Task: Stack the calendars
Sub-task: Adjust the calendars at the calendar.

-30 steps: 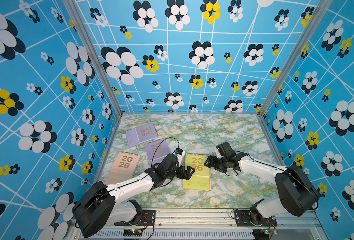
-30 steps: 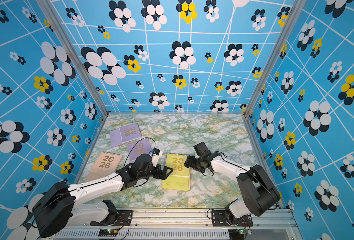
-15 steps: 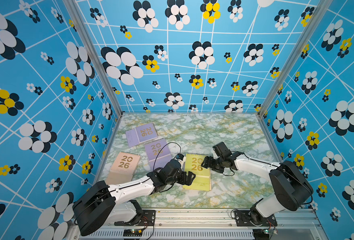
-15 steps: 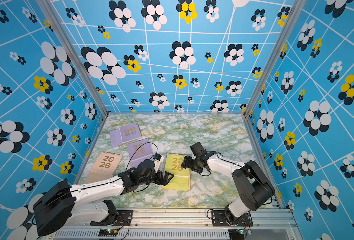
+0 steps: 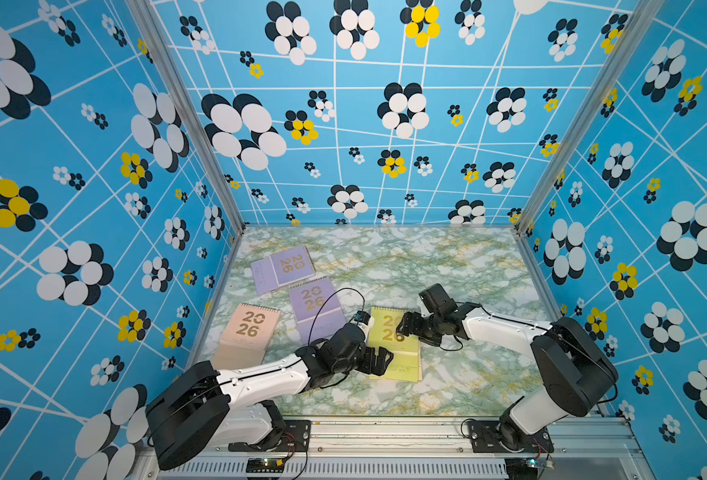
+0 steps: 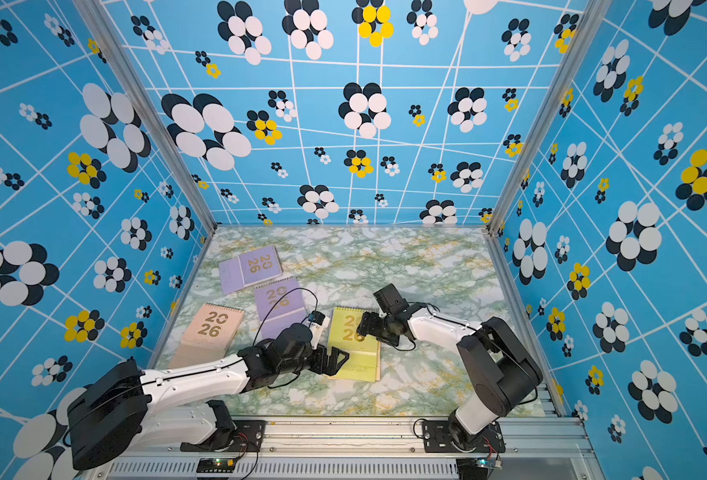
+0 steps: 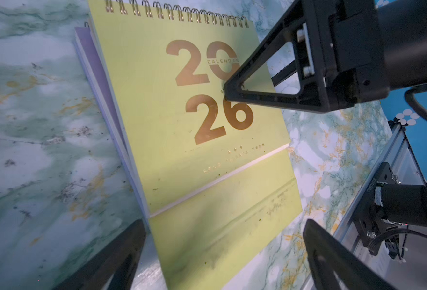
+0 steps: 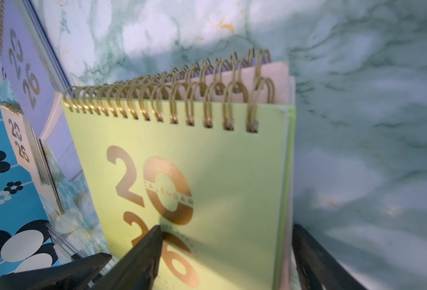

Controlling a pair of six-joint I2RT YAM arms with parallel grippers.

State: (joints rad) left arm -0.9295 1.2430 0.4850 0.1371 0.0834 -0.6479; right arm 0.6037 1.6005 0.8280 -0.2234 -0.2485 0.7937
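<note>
At table [image 5: 447, 270] front-centre, yellow-green calendar [image 5: 401, 359] tops a pile [image 7: 89, 55]; left gripper [image 5: 384, 360] and right gripper [image 5: 404, 329] flank it, jaws apart; looks like squaring-up; next likely fetching nearest lavender calendar [image 5: 320, 320], needing an edge pinch.

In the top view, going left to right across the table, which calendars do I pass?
peach calendar → far lavender calendar → near lavender calendar → yellow-green calendar

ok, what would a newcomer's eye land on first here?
Loud blue flowered walls box in the marbled table. At front centre the yellow-green calendar tops a small stack, left gripper and right gripper open at it. Two lavender calendars and a peach calendar lie unstacked to its left.
</note>
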